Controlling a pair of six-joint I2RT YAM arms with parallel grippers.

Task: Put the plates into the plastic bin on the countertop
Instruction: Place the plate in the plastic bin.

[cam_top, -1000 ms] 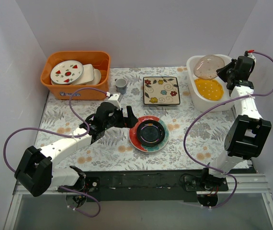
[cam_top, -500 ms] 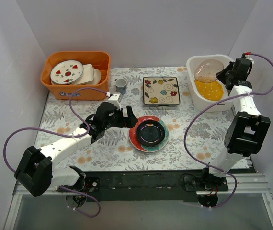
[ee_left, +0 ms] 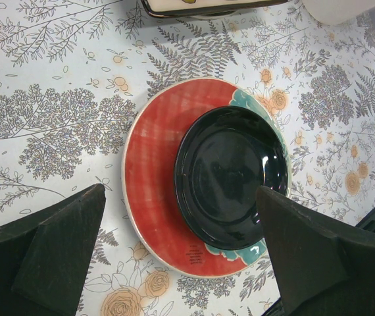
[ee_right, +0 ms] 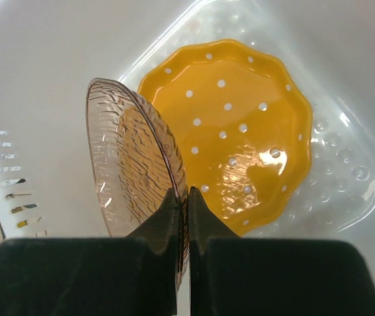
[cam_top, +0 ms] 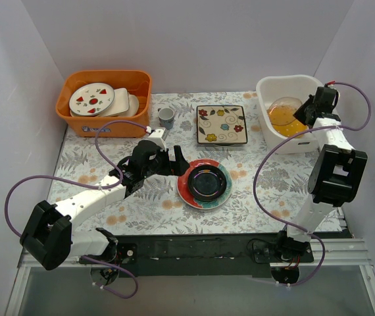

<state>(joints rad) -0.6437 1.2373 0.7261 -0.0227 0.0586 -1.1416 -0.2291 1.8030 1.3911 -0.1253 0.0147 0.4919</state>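
Observation:
My right gripper (cam_top: pixel 308 110) (ee_right: pixel 182 197) is shut on the rim of the clear glass plate (cam_top: pixel 283 107) (ee_right: pixel 131 158). It holds the plate tilted on edge inside the white plastic bin (cam_top: pixel 266 87) (ee_right: pixel 36 59), just above the yellow scalloped plate (cam_top: pixel 287 122) (ee_right: pixel 240 131) on the bin's floor. My left gripper (cam_top: pixel 179 162) (ee_left: pixel 179 197) is open and empty, its fingers above and to the left of the dark round plate (cam_top: pixel 208 182) (ee_left: pixel 230 174). That plate is stacked on the red-and-teal plate (cam_top: pixel 189 187) (ee_left: pixel 151 164) on the countertop (cam_top: pixel 141 204). The cream square floral plate (cam_top: pixel 222 124) lies behind them.
An orange bin (cam_top: pixel 105 125) with white plates bearing red and green marks (cam_top: pixel 91 98) stands at the back left. A small cup (cam_top: pixel 166 117) stands beside it. White walls close in the left, back and right sides.
My right gripper has lowered the clear glass plate from above the bin's rim down into the bin. The left arm has not moved.

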